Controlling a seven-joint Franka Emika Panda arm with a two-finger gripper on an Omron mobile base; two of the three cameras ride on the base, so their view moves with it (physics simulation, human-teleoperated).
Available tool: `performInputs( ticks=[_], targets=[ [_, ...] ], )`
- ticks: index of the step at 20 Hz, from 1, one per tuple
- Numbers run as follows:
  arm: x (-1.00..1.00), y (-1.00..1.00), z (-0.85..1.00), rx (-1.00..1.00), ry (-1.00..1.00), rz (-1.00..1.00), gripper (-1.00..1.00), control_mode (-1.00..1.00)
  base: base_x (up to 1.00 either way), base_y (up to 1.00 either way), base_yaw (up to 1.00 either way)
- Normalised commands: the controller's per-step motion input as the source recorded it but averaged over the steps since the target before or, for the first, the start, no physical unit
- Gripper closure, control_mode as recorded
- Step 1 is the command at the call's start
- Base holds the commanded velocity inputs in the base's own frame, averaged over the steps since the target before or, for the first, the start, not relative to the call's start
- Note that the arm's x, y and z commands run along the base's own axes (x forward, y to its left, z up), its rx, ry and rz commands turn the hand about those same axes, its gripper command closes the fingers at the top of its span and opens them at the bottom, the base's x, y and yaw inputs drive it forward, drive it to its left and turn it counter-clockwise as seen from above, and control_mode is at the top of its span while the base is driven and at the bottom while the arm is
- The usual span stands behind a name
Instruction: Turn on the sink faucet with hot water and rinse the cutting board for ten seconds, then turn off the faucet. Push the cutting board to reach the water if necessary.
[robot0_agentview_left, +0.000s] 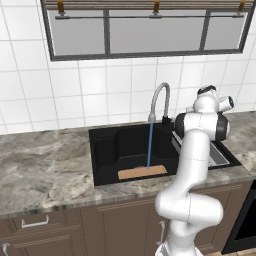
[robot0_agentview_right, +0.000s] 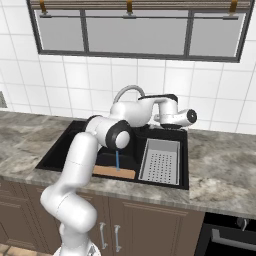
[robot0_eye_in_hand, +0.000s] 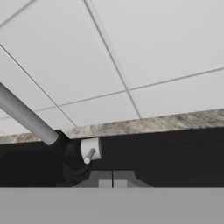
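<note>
The sink faucet (robot0_agentview_left: 160, 96) arches over the black sink (robot0_agentview_left: 106, 150), and a thin blue stream of water (robot0_agentview_left: 149, 145) falls from its spout. The stream lands on the light-tan cutting board (robot0_agentview_left: 142, 172), which lies flat on the basin floor near the front wall. From the right base view I see the same water (robot0_agentview_right: 117, 160) and board (robot0_agentview_right: 114, 173) partly behind my arm. In the hand view my gripper (robot0_eye_in_hand: 113, 181) is shut with nothing in it. It sits just below and right of the faucet's small pale handle (robot0_eye_in_hand: 90, 150) beside the dark base (robot0_eye_in_hand: 65, 146).
A grey perforated drain tray (robot0_agentview_right: 160, 161) fills the sink's right part. Grey marble counter (robot0_agentview_left: 45, 165) runs on both sides, with a white tiled wall and a window behind. My arm stands over the sink's right half. A dark oven front (robot0_agentview_right: 227, 235) is at the lower right.
</note>
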Motion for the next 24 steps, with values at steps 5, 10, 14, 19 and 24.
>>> performInputs(
  ticks=[5,10,14,19,24],
  targets=[
    [0.00,0.00,0.00,0.00,0.00,0.00,1.00,-1.00,0.00,0.00,0.00],
    [0.00,0.00,0.00,0.00,0.00,0.00,1.00,-1.00,0.00,0.00,0.00],
    [0.00,0.00,0.00,0.00,0.00,0.00,1.00,-1.00,0.00,0.00,0.00],
    [0.00,0.00,0.00,0.00,0.00,0.00,1.00,-1.00,0.00,0.00,0.00],
    [0.00,0.00,0.00,0.00,0.00,0.00,1.00,-1.00,0.00,0.00,0.00]
  ],
)
